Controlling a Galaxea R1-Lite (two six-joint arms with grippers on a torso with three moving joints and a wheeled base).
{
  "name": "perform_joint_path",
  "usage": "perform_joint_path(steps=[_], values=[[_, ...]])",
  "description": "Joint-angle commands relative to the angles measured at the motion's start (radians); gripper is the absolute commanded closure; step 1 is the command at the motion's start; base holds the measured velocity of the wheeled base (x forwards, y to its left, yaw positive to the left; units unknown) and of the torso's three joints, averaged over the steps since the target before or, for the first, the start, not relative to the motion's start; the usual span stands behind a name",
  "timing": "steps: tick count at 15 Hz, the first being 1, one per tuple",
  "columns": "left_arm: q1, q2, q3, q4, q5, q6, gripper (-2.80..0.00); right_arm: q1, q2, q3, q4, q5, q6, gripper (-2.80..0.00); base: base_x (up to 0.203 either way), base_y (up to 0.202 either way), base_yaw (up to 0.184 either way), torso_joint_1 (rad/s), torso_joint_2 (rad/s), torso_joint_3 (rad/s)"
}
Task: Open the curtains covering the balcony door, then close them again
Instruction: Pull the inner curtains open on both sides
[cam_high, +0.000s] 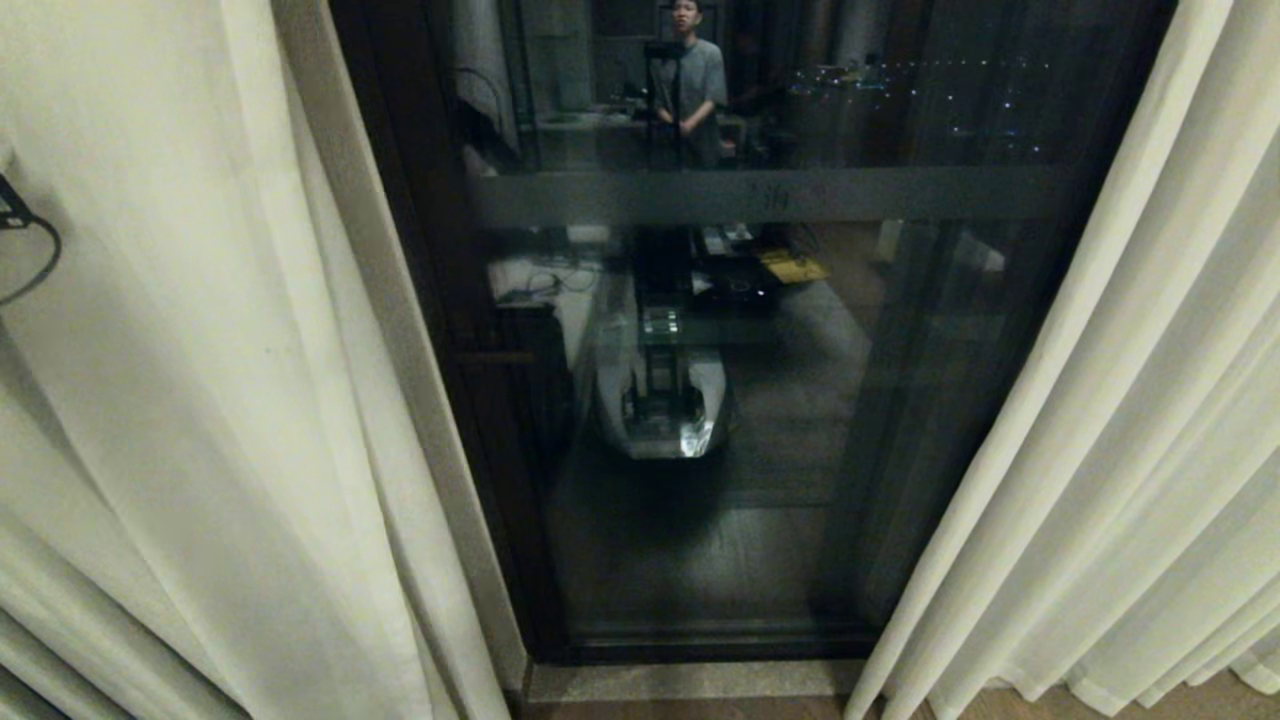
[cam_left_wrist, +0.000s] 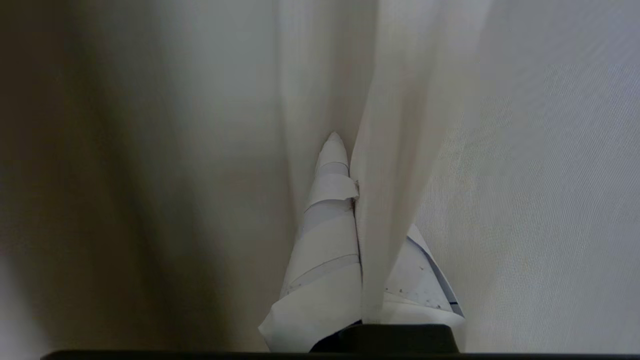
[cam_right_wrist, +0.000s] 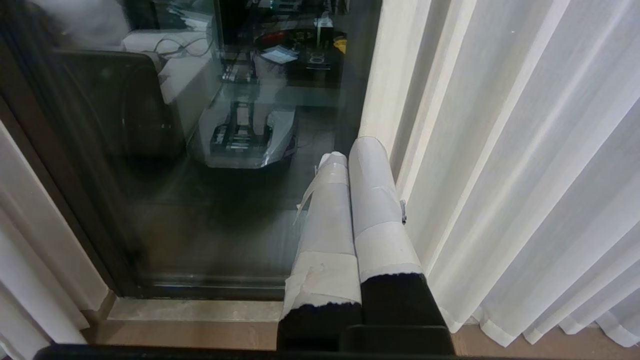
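With the curtains drawn to both sides of the bare balcony door, the left hand pinches one thin fold, which could slip free if tugged sharply, while the right hand hangs shut and empty beside the glass.

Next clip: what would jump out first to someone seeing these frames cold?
The dark glass balcony door fills the middle of the head view, mirroring the robot's base and a standing person. Cream curtains hang drawn back on both sides of it. In the left wrist view the left gripper is shut on a fold of the curtains, while the right gripper, shut and empty, points at the door's glass.
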Motion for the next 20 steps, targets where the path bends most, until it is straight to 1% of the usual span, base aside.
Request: perform_joint_path(steps=[1,3,5,9,13,20], values=[[0.055,0.08,-0.071,0.018,-0.005,-0.004,0.0,0.0,0.001,0.0,-0.001,0.0,-0.001,0.0,0.0,0.0,0.0,0.0,0.0,0.0],[0.088,0.114,-0.116,0.042,-0.006,-0.004,0.0,0.0,0.001,0.0,-0.001,0.0,-0.002,0.0,0.0,0.0,0.0,0.0,0.0,0.0],[0.123,0.133,-0.12,0.047,-0.006,-0.014,0.0,0.0,0.001,0.0,0.0,0.0,-0.002,0.0,0.0,0.0,0.0,0.0,0.0,0.0],[0.155,0.154,-0.12,0.042,-0.006,-0.016,0.0,0.0,0.001,0.0,0.0,0.0,-0.001,0.0,0.0,0.0,0.0,0.0,0.0,0.0],[0.142,0.14,-0.119,0.036,-0.006,-0.015,0.0,0.0,0.001,0.0,-0.001,0.0,-0.001,0.0,0.0,0.0,0.0,0.0,0.0,0.0],[0.077,0.036,-0.096,0.038,-0.008,-0.012,0.0,0.0,0.001,0.0,-0.001,0.0,-0.002,0.0,0.0,0.0,0.0,0.0,0.0,0.0]])
